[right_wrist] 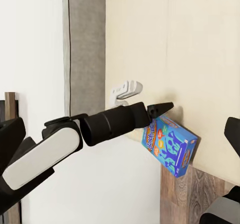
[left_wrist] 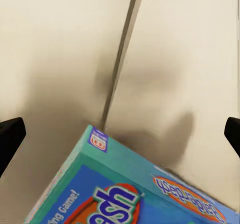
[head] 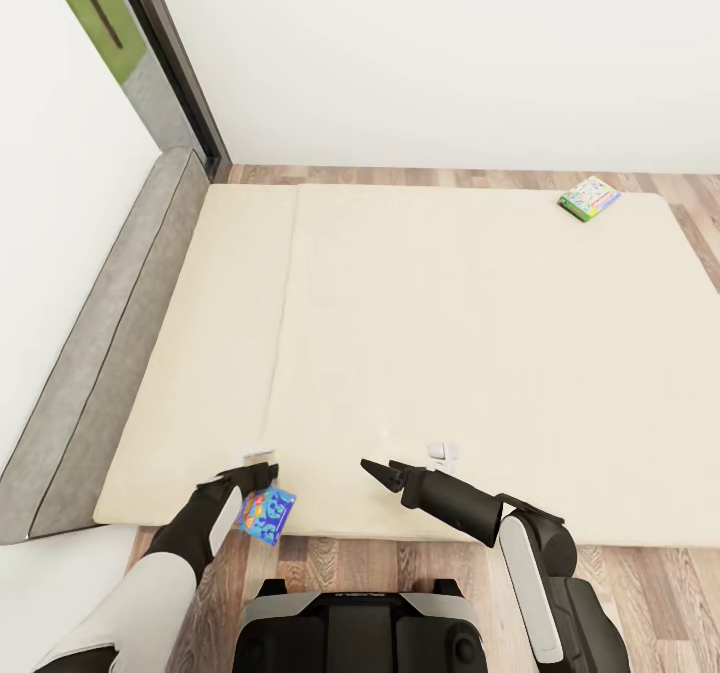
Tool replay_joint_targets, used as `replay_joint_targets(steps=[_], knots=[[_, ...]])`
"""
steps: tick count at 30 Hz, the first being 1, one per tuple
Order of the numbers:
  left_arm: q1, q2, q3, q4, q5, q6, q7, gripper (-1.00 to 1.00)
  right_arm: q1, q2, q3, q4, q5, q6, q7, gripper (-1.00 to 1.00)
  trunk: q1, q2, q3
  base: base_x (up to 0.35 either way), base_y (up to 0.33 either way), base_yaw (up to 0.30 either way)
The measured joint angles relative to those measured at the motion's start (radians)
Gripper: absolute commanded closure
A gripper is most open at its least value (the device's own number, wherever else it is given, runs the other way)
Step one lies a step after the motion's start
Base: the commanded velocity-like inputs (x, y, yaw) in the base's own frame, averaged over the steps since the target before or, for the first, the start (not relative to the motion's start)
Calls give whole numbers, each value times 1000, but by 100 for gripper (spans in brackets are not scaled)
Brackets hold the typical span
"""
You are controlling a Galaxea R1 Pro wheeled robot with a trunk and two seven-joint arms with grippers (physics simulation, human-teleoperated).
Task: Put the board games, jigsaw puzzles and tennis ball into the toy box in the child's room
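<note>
At the bed's [head: 420, 353] near edge my left gripper [head: 262, 472] is open above the blue board game [head: 266, 513] overhanging the wood floor [head: 330, 553], right gripper [head: 383, 474] hovers apart and unloaded, green-edged board game [head: 588, 198] sits at the far corner, open mattress between.

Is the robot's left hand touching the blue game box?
Not touching: the left wrist view shows the left gripper open above the blue board game, which hangs tilted at the bed edge.

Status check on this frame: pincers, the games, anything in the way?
Left pincer open, empty, above blue board game at the bed near edge. Right pincer open, empty. Green-edged board game on far corner. Nothing obstructing.
</note>
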Motion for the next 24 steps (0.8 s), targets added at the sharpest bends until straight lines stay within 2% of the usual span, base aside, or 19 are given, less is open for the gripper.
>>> replay_joint_targets(steps=[8, 19, 24], knots=[[1, 0, 4, -61, 0, 7, -3, -100, 0, 0, 0, 0, 0, 0, 0, -100, 0, 0, 0, 0, 0, 0], [2, 1, 6, -70, 0, 14, -3, -100, 0, 0, 0, 0, 0, 0, 0, -100, 0, 0, 0, 0, 0, 0], [2, 3, 18, -74, 0, 50, -3, -100, 0, 0, 0, 0, 0, -1, 0, -100, 0, 0, 0, 0, 0, 0]])
